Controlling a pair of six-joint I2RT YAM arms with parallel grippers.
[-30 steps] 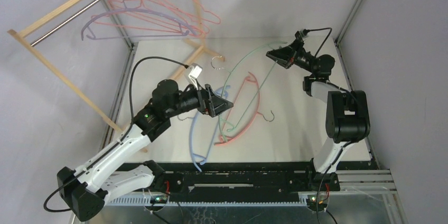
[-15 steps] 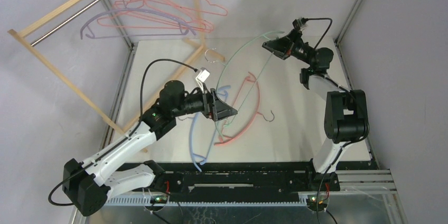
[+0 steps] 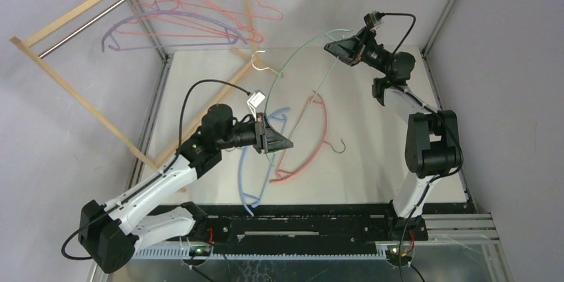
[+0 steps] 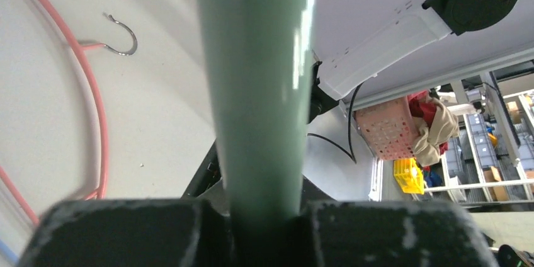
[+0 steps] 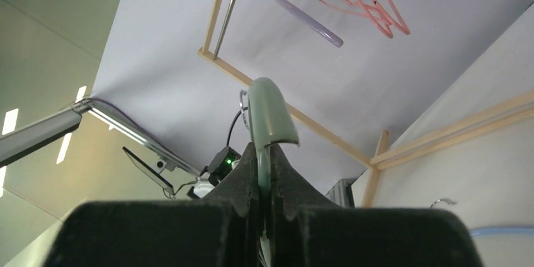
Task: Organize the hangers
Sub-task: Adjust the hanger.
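A green hanger (image 3: 292,56) hangs in the air between both arms. My right gripper (image 3: 332,48) is shut on its upper end (image 5: 271,116), the thin edge pinched between the jaws. My left gripper (image 3: 278,141) is shut on its lower end, the green bar (image 4: 258,90) filling the gap between the fingers. The metal hook (image 3: 259,57) of the green one points toward the rack. A pink-red hanger (image 3: 312,136) and a blue hanger (image 3: 253,169) lie on the table. A lilac hanger (image 3: 166,26) and thin pink wire hangers (image 3: 213,9) hang from the rod.
The light wooden rack frame (image 3: 73,89) with its metal rod (image 3: 100,16) stands at the back left, one leg (image 3: 219,99) slanting over the table close to my left arm. Grey walls and metal posts (image 3: 442,9) enclose the table.
My left gripper has closed from wide open onto the green hanger's lower end. The right gripper has raised its end up and back, and the hook has risen toward the rack.
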